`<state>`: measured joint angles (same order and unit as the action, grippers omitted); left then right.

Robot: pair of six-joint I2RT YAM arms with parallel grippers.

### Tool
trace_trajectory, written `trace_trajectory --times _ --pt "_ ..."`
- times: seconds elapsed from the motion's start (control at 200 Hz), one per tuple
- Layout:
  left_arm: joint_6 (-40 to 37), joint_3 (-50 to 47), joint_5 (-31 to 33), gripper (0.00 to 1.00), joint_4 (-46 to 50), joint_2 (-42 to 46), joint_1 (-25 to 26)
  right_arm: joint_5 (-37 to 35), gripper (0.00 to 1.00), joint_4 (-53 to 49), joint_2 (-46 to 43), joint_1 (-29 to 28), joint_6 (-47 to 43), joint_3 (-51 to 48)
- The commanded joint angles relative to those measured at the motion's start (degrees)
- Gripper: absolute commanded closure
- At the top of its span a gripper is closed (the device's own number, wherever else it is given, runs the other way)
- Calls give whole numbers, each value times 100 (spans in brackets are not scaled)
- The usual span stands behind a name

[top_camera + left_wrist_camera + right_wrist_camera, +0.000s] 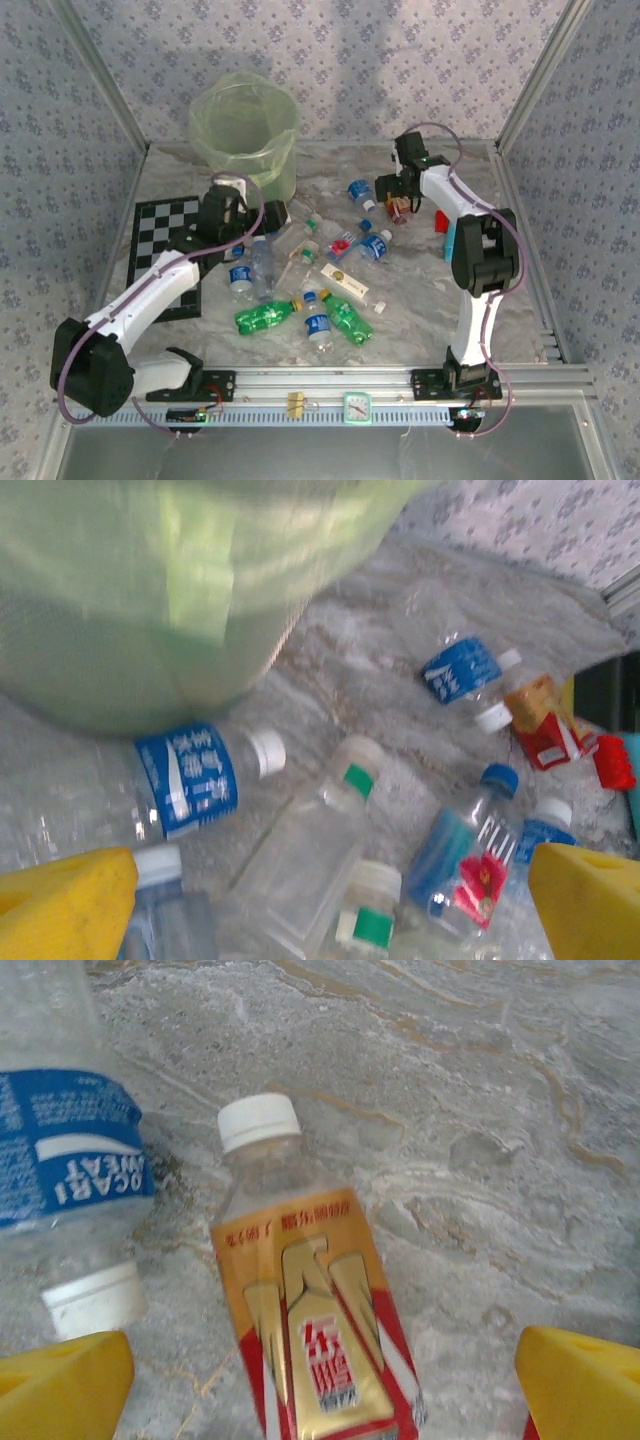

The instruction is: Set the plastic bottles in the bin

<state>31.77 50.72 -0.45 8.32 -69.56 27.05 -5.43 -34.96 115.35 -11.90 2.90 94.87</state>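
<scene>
Plastic bottles are lying scattered across your worktop: two green bottles, one amber bottle. Your left fingers and right fingers are hanging open, and one bin is standing behind.

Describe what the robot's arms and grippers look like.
The left arm and right arm have smooth white link shells joined by bulky black joints. A thin purplish cable loops along each arm. The left gripper and right gripper end in chunky yellow jaws with rounded tips.
</scene>
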Motion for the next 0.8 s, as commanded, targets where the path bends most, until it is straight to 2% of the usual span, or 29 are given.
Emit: trace_trajectory --times 0.0,0.195,0.525,0.68,0.795 --pt "435 -263 -218 0 -627 181 95 574 2 -509 476 206 -261 578" --pt "439 -354 -289 0 -550 -24 236 1070 7 -975 1253 305 -311 1472" --pt "435 -282 -351 0 -651 -360 300 682 12 -1429 1942 221 -342 2204" --pt "422 -273 -352 0 -661 -401 311 478 13 -1537 2054 153 -327 2229" --pt "409 -297 -318 0 -596 -336 318 449 18 -1580 2034 155 -299 2151"
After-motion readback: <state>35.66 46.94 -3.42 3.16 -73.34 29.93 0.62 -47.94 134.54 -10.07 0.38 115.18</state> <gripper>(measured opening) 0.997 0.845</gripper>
